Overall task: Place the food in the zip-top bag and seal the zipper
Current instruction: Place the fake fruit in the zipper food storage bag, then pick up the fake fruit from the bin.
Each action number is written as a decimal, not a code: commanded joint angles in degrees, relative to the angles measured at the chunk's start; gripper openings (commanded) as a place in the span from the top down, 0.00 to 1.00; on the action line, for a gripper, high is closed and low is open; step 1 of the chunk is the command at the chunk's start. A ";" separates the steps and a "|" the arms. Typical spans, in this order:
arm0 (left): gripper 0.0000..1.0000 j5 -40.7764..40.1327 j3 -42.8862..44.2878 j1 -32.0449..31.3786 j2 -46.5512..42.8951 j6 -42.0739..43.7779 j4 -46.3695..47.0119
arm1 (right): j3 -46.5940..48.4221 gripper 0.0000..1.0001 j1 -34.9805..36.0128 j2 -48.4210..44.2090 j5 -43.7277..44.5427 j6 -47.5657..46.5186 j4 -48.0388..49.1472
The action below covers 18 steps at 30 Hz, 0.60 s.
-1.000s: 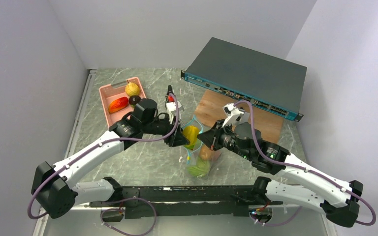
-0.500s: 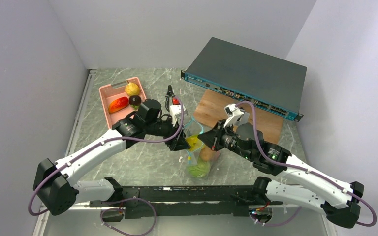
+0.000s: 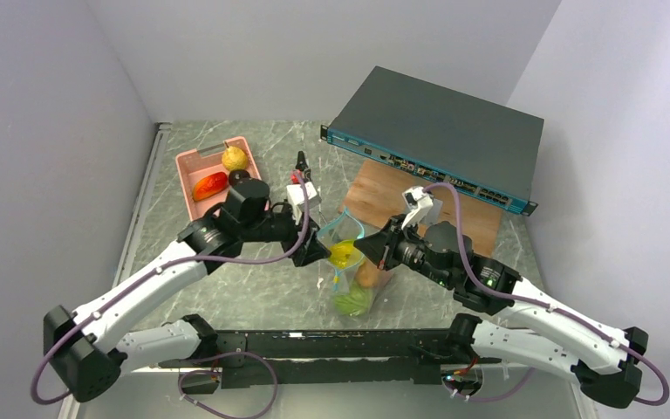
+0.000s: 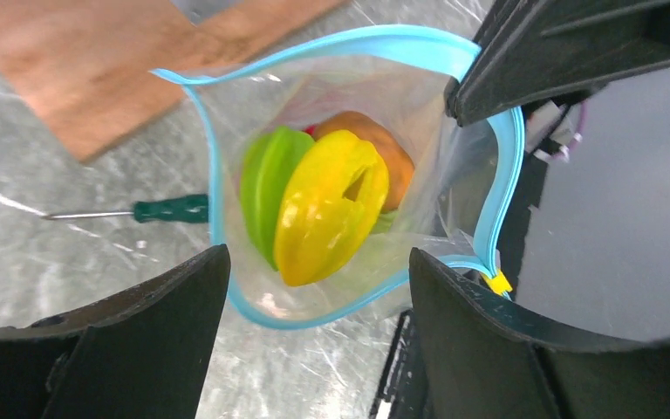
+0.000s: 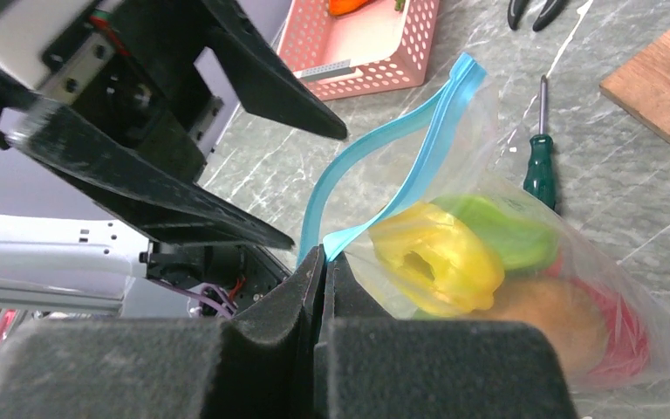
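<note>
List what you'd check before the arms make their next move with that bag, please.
1. Right gripper pinching the zip-top bag rim: ok, shut on the zipper.
2. Left gripper empty: ok, open above the bag mouth.
3. Yellow pepper inside the bag: ok, beside a green one.
4. All food bagged: not ok, fruit lies in the pink basket.
5. Zipper sealed: not ok, mouth gapes.
6. Room for more: cannot tell.

Grey marbled table (image 3: 253, 288): pink basket (image 3: 188, 170) back left, black pliers (image 3: 301, 162) just right of it, wooden board (image 3: 384, 196) back right, green-handled screwdriver (image 4: 170, 209) beside the zip-top bag (image 3: 353, 279), whose bottom looks like it's touching the tabletop.
</note>
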 commanded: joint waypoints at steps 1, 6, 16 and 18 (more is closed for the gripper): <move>0.20 -10.14 -0.84 0.37 -6.00 1.03 2.75 | -0.43 1.00 0.18 -1.91 0.57 0.41 3.31; 0.18 -29.67 -3.80 3.91 -10.52 -1.81 4.86 | 0.70 1.00 0.21 -1.36 0.70 0.14 3.40; 0.18 -25.16 -1.70 32.47 -3.49 -14.49 3.23 | 3.20 1.00 0.19 2.63 -3.07 0.07 8.02; 0.18 -22.26 0.04 36.76 1.98 -15.88 1.10 | 3.29 1.00 0.20 3.08 -3.63 0.20 9.23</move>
